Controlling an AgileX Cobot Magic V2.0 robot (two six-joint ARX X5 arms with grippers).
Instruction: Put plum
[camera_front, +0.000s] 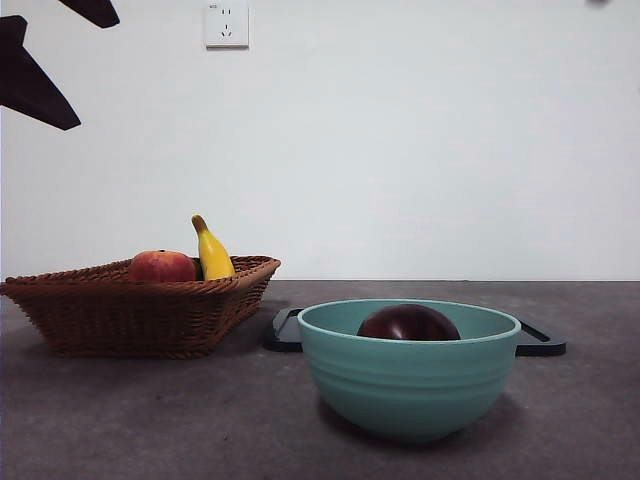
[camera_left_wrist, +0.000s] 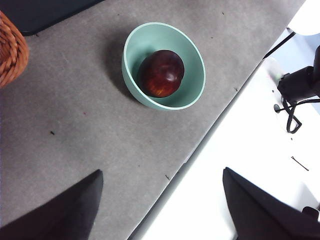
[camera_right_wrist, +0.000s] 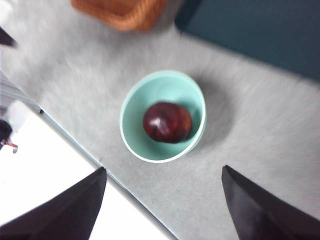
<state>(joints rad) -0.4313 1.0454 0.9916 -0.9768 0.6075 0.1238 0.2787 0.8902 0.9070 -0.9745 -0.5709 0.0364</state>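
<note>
Front view, plum (camera_front: 408, 323): lower centre of frame, sitting low inside teal bowl (camera_front: 410, 385); only the upper dome clears the rim, underside hidden by the bowl wall. Placement judged not yet begun, fruit at rest, nothing touching it.
Front view, basket (camera_front: 135, 310): left of frame, holding red-orange fruit (camera_front: 161, 266) and banana (camera_front: 212, 251); both partly sunk behind the woven rim.
Front view, dark board (camera_front: 540, 342): behind bowl, mostly blocked, only ends showing at either side.
Front view, arms: black tips at upper left corner only; which arm unclear here.
Left wrist view, left hand (camera_left_wrist: 162, 205): spread wide, holding nothing, high above bench (camera_left_wrist: 75, 115); likely clear of the bowl because the right hand is the one going for the plum.
Left wrist view, plum (camera_left_wrist: 161, 73): upper centre, in bowl (camera_left_wrist: 195, 65), paler reddish patch showing; basket cut off at left edge.
Right wrist view, right hand (camera_right_wrist: 164, 202): spread wide, empty, well above bowl (camera_right_wrist: 135, 115).
Right wrist view, plum (camera_right_wrist: 167, 122): centre, in bowl; whole picture blurred, surface detail unreadable, basket cut by top edge.
</note>
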